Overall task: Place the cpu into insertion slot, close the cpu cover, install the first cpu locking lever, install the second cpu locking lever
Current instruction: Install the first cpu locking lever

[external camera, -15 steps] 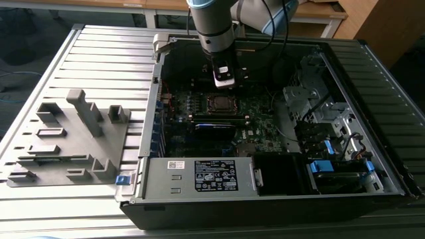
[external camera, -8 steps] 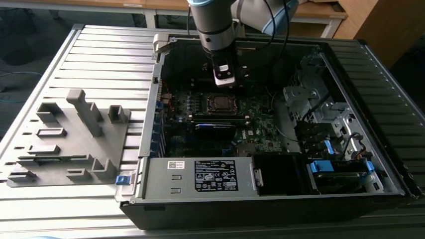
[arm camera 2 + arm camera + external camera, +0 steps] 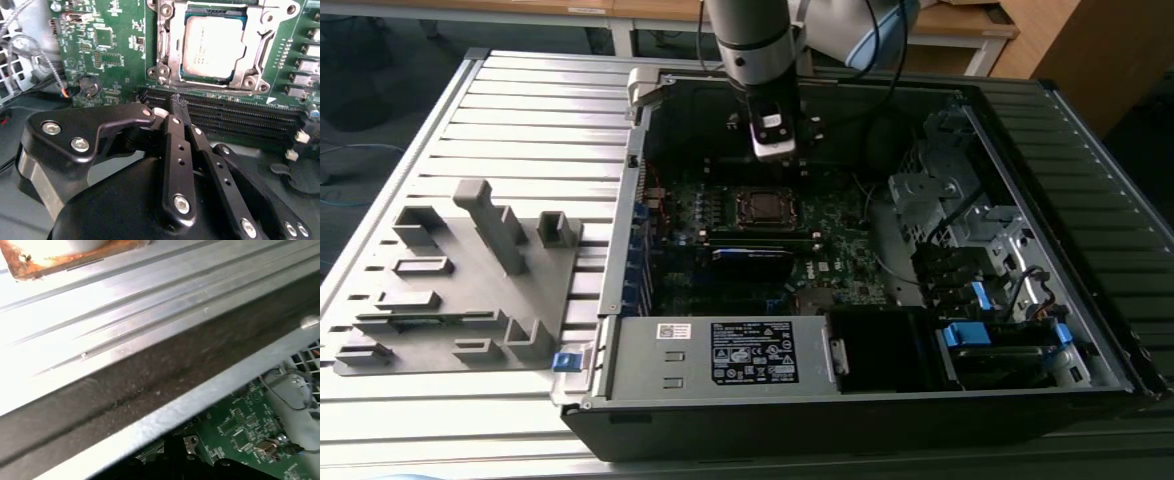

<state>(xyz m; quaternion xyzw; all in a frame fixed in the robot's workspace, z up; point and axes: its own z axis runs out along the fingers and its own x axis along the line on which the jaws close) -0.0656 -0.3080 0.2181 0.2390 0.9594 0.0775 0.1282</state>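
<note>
1. Overhead, in the exterior view, the arm reaches down into an open computer case (image 3: 881, 250) that lies on its side on a slatted metal bench (image 3: 520, 120). The tool (image 3: 774, 150) hangs above the motherboard (image 3: 787, 240), just at 12 o'clock of the socket.
2. Tool state: in the second wrist view the tool (image 3: 178, 107) has its two black fingers (image 3: 176, 145) drawn narrow, tips close together, with nothing seen held between them. The tips sit over the black memory slots (image 3: 235, 112), apart from the socket.
3. The cpu (image 3: 214, 46) lies flat in the insertion slot, dull silver top facing up. Seen from the tool tip in the second wrist view, it sits at about 1 o'clock.
4. The cpu cover (image 3: 260, 55) lies down over the socket as a silver frame; its square opening surrounds the chip top. In the exterior view the socket (image 3: 762, 206) sits near the board's middle.
5. Whether the locking levers are latched cannot be told.
6. The green motherboard in the second wrist view carries a round coin cell (image 3: 89, 86) at about 9 o'clock of the socket, with grey and red wiring (image 3: 47, 67) beside it.
7. In the exterior view a grey fixture tray (image 3: 454, 290) with upright blocks rests on the bench at 9 o'clock of the case. A grey white-labelled box (image 3: 750, 352) sits in the case at 6 o'clock of the socket.
8. The first wrist view shows the case's metal wall (image 3: 150, 365) and a corner of the green board (image 3: 240, 430).
</note>
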